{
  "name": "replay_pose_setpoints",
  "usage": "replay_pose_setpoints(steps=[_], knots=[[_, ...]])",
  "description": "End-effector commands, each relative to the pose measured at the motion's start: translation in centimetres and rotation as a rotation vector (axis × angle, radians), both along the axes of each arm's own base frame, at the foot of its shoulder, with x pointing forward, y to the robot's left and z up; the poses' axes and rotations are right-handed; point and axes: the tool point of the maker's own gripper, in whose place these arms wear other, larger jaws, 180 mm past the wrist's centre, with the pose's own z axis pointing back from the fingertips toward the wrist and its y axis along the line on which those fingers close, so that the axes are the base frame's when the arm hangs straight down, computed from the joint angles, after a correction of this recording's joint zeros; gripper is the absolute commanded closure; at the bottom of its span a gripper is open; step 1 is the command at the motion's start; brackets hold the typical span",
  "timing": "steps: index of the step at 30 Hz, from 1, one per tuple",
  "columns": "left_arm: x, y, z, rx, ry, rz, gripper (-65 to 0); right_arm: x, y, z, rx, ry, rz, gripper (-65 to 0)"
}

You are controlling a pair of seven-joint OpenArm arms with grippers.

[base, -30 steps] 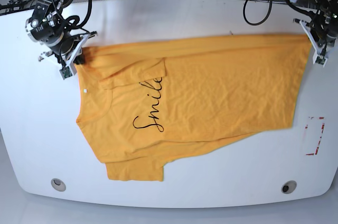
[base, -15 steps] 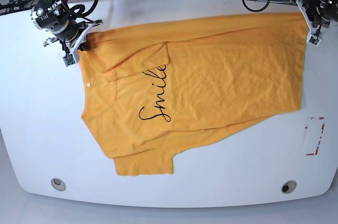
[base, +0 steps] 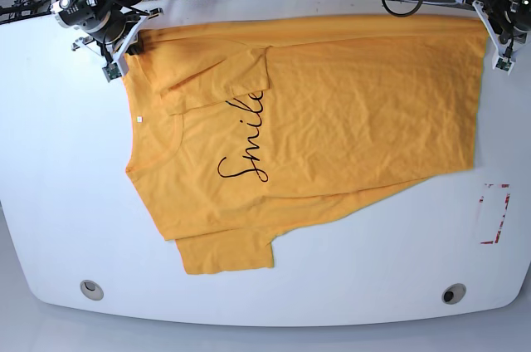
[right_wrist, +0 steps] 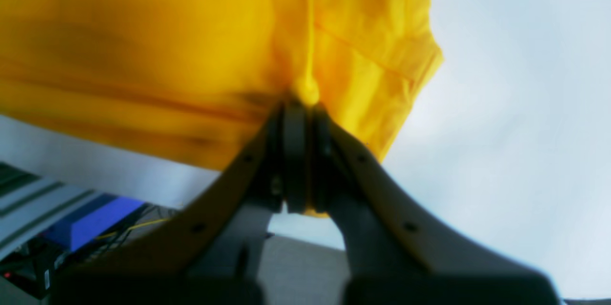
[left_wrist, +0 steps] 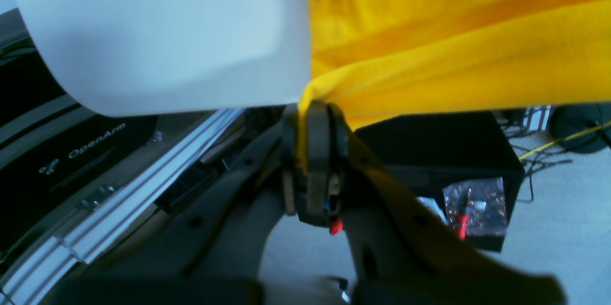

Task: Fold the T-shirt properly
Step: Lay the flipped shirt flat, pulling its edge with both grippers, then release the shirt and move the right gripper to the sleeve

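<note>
Overhead view of a white table [base: 50,202] w/ an orange-yellow T-shirt [base: 348,111] spread across it, collar toward the view's left, hem toward the right. The shirt is partly folded: one sleeve is turned in over the chest near the top, the other sleeve sticks out at the bottom, toward the near edge. Black cursive "Smile" print [base: 245,140] runs up the chest, its top letters tucked under the folded sleeve. A small white tag [base: 139,119] shows just inside the collar. The shirt's far edge is held up above the table near its back edge, pulled fairly straight btwn the two arms. Right gripper [base: 124,49], at the view's top left, has its jaws pressed together on the shirt's shoulder corner; the right wrist view shows the black fingers [right_wrist: 296,152] meeting on a bunched nub of cloth, fabric draping away above. Left gripper [base: 498,53], at the top right, is likewise clamped on the hem corner; its wrist view shows a thin fold of yellow cloth pinched btwn the closed fingers [left_wrist: 317,152], at the table's rim, w/ the cloth stretched taut off to the side. A red-and-white marked rectangle [base: 495,213] sits on the table near the right edge, just clear of the shirt. Two round holes [base: 91,290] sit near the table's front corners.
</note>
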Motion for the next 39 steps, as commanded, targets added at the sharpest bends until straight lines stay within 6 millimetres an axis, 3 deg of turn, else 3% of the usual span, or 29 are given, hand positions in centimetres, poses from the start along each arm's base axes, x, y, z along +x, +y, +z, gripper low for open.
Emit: replay_pose_setpoints(steps=[1, 9, 17, 21, 24, 28, 31, 34, 39], knots=[[-1.0, 1.1, 0.7, 0.051, 0.031, 0.0, 0.0, -0.1, -0.8, 0.5, -0.03, -0.009, 0.0, 0.0], [-4.8, -0.2, -1.2, 0.006, 0.117, 0.028, 0.0, -1.5, -0.9, 0.0, -0.037, 0.026, 0.001, 0.0], [-4.4, -1.3, -1.7, -0.023, 0.103, 0.034, 0.0, -1.3, -0.8, 0.1, -0.03, 0.019, -0.001, -2.5], [-3.1, -1.0, -1.2, -0.014, 0.07, 0.035, -2.4, -1.2, -0.9, 0.1, -0.033, 0.019, 0.001, -11.1], [-2.9, -0.9, -1.2, -0.013, 0.067, 0.031, -11.1, -1.2, -0.8, 0.2, -0.035, 0.016, 0.002, -21.4], [-2.2, -0.4, -0.6, 0.007, 0.058, 0.017, -25.4, -1.2, -0.8, 0.2, -0.032, 0.016, 0.001, -41.5], [-0.7, -0.3, -0.2, 0.007, 0.014, 0.016, -30.8, -1.0, -0.7, 0.3, -0.027, 0.008, 0.001, -52.8], [0.4, -0.3, 0.2, 0.005, -0.02, 0.017, -30.4, 0.2, -0.3, 0.9, 0.013, -0.037, -0.008, -56.4], [3.5, 0.0, 1.7, 0.01, -0.116, 0.027, -30.7, 2.2, -0.6, 3.0, 0.115, -0.154, -0.067, -54.5]])
